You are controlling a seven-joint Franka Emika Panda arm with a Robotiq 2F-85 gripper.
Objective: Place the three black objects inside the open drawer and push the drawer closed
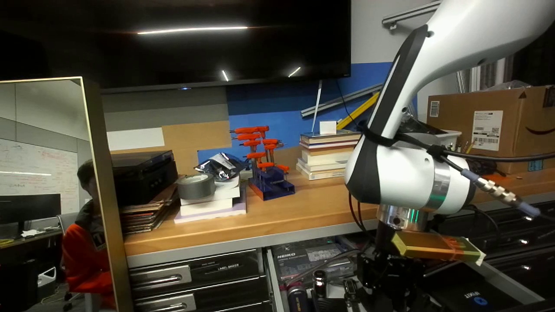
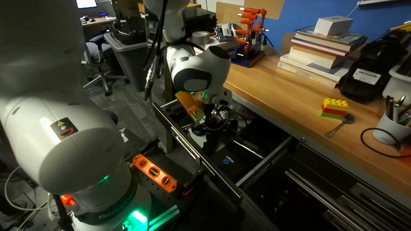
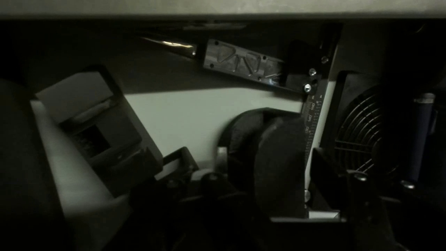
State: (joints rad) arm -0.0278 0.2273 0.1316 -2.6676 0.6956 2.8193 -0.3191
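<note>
The open drawer shows in both exterior views, with its side wall [image 1: 274, 279] and its front panel [image 2: 221, 175]. My gripper [image 3: 268, 167] is down inside it, also seen dark in an exterior view [image 2: 212, 139]. In the wrist view, a black round object [image 3: 282, 164] stands on edge between the spread fingers. A thin bright gap separates it from the right finger; contact at the left finger is too dark to tell. A black iFixit box [image 2: 236, 158] lies in the drawer, also visible in an exterior view [image 1: 472, 288]. Which items are the three black objects is unclear.
In the wrist view, a dark box [image 3: 101, 136], a black fan [image 3: 360, 129], a ruler [image 3: 311, 115] and a metal-handled tool [image 3: 244, 62] surround the gripper. A Neiko case [image 1: 308, 260] lies in the drawer. The wooden worktop's edge [image 2: 266, 106] overhangs the drawer's back.
</note>
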